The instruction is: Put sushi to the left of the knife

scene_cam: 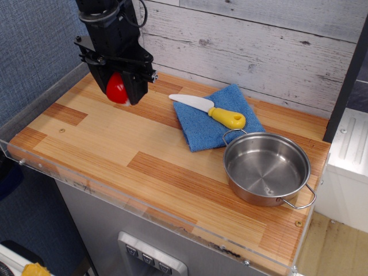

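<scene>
The sushi (116,89) shows as a glossy red lump held between the black fingers of my gripper (118,92), which is shut on it. The gripper hangs over the back left part of the wooden counter, well left of the knife (208,111). The knife, white blade and chunky yellow handle, lies on a blue cloth (215,117) with its blade pointing left. The sushi's white base peeks out below the red.
A steel pot (266,168) with side handles stands at the right, touching the cloth's corner. A dark post (119,17) rises behind the gripper by the plank wall. A clear acrylic rim (103,190) edges the counter's front and left.
</scene>
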Available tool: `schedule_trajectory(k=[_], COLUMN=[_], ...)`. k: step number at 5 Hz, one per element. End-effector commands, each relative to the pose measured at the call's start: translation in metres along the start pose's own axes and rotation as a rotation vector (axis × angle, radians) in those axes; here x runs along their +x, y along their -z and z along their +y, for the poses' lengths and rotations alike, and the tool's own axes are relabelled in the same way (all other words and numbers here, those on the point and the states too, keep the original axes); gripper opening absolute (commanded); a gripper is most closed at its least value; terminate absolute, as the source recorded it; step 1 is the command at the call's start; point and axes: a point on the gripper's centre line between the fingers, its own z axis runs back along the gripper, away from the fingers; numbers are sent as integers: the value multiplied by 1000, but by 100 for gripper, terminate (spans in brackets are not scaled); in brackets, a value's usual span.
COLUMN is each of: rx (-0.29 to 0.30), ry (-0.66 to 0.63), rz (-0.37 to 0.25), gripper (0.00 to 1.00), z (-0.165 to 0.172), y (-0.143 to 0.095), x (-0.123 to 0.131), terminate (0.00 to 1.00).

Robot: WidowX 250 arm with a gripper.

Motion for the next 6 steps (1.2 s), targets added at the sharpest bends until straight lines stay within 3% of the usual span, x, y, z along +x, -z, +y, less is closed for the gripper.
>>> schedule_trajectory(k=[1, 3, 6], rx=[42, 60, 73], ry=[-38, -43, -76], rz=[-18, 36, 51], gripper=[0, 0, 0], z=[27, 24, 36], y=[13, 48, 65], x=[18, 41, 53], terminate=[0, 0, 0])
